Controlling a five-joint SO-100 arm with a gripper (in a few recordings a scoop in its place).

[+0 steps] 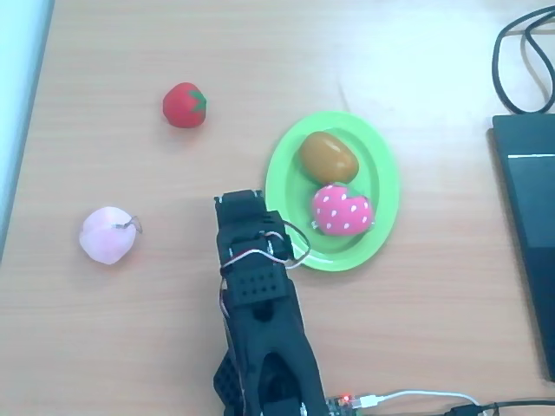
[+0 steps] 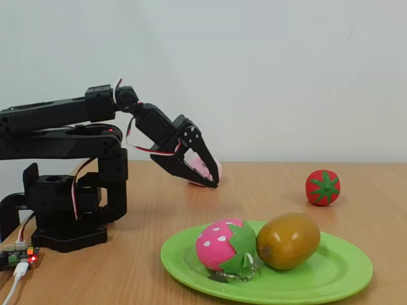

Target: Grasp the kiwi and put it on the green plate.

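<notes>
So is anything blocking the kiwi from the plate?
No. The kiwi already lies on the plate, touching the pink strawberry beside it. The gripper is off to the side, above the table, holding nothing; its jaws are shut.

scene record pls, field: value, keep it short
kiwi: lying on the green plate, touching the pink strawberry
red tomato: on the table, apart from the plate
pale pink fruit: on the table, left of the arm in the overhead view
gripper: off the plate, above the table, holding nothing; the jaws are shut
task state: kiwi already on plate
</notes>
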